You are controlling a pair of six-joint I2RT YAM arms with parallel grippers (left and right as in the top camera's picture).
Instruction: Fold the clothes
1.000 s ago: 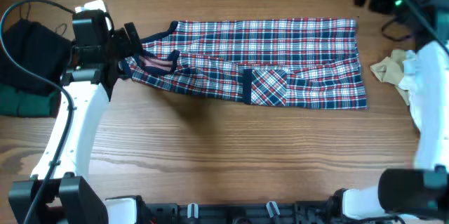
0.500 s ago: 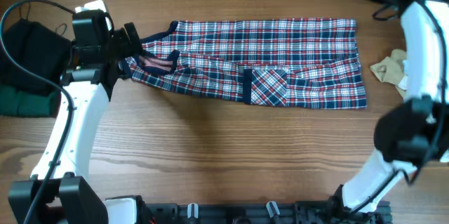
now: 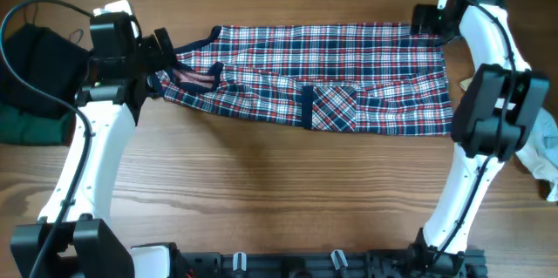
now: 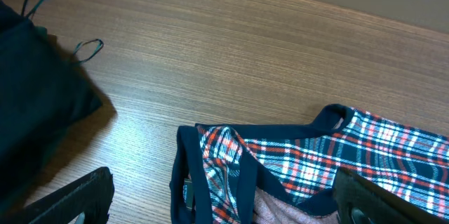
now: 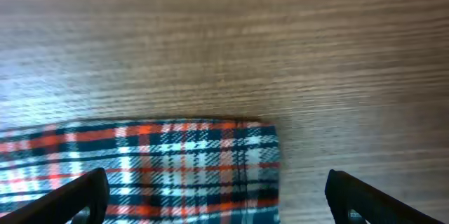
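Observation:
The clothes in play are one plaid shirt-like piece (image 3: 331, 73) in red, navy and white, lying in a long band across the far half of the table. My left gripper (image 3: 162, 58) stands open at its left end, where the navy-trimmed neck opening (image 4: 238, 175) lies between the two fingers (image 4: 77, 199). My right gripper (image 3: 429, 23) is open over the garment's far right corner (image 5: 210, 157), and that plaid corner shows between its fingers (image 5: 365, 196). Neither gripper holds anything.
A dark black and green garment (image 3: 30, 73) lies at the left edge, close to the left arm, and shows in the left wrist view (image 4: 35, 104) with two thin loops. A pale cloth (image 3: 545, 152) lies at the right edge behind the right arm.
The right arm has swung in from the far right corner of the table to the plaid garment's far right corner. The left arm and the garment have stayed put.

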